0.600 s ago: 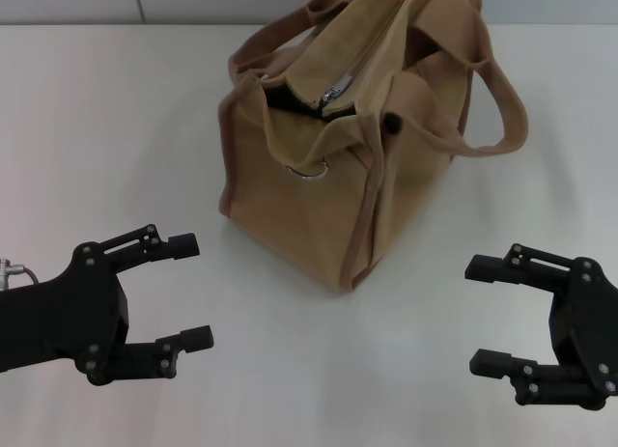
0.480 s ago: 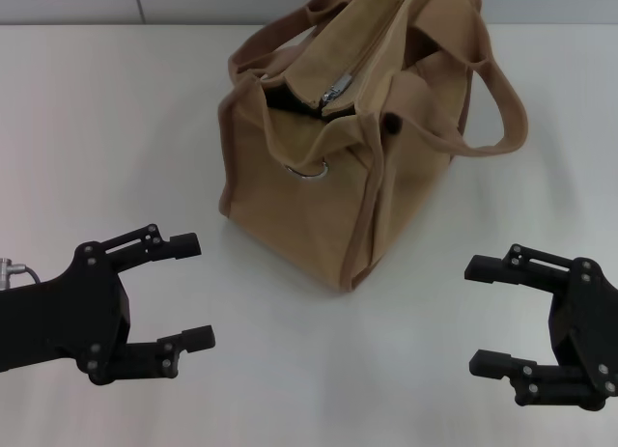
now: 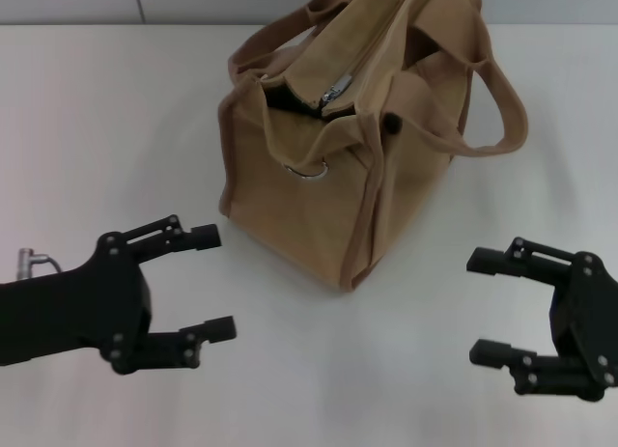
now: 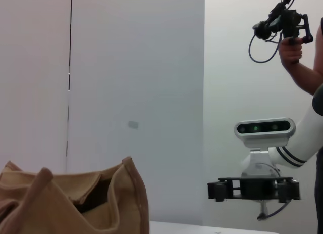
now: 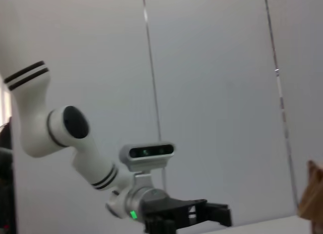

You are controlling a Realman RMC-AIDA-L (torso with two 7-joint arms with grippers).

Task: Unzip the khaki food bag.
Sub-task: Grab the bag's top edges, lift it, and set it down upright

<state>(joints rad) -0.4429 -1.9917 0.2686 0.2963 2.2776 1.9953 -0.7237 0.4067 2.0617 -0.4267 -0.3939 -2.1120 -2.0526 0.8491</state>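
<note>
The khaki food bag (image 3: 328,191) stands on the white table at the middle back, tan with brown trim and two looped handles. Its silver zipper pull (image 3: 336,90) lies on top near the bag's near end, with a dark gap beside it. A metal ring (image 3: 309,172) hangs on the front face and a dark snap button (image 3: 392,125) sits by it. My left gripper (image 3: 212,283) is open at the lower left, short of the bag. My right gripper (image 3: 488,307) is open at the lower right. The bag's top (image 4: 75,201) also shows in the left wrist view.
The white table (image 3: 116,128) spreads around the bag. In the left wrist view the right arm's gripper (image 4: 255,189) shows farther off, with a person holding a camera rig (image 4: 285,24) behind. The right wrist view shows the left arm (image 5: 101,168) against a grey wall.
My left gripper has moved a little right and toward the bag, still open. The right gripper has moved slightly toward the back, and the bag has stayed put.
</note>
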